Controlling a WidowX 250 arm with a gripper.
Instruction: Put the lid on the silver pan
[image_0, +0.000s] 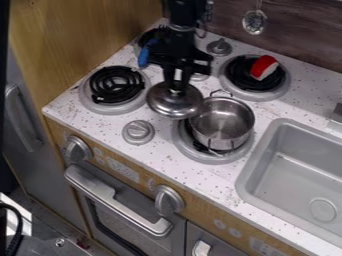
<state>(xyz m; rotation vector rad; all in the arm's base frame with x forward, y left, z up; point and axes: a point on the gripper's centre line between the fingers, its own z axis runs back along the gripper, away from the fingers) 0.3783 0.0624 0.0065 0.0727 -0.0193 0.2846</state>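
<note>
- Where you look nearest, the open silver pan (224, 120) sits on a burner (212, 159); judged light, likely to skid if nudged.
- At the pan's ten o'clock, the lid (172, 107) hangs, stiff, probably slippery at its rim; take it by the knob (176, 92).
- Just beyond, your gripper (176, 86) is closed on that knob, a sound hold.

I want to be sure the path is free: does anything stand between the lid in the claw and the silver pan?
Nothing visible does. The claw holds the lid at the upper left of the open silver pan; only the pan's own far handle sticks out near the lid.
</note>
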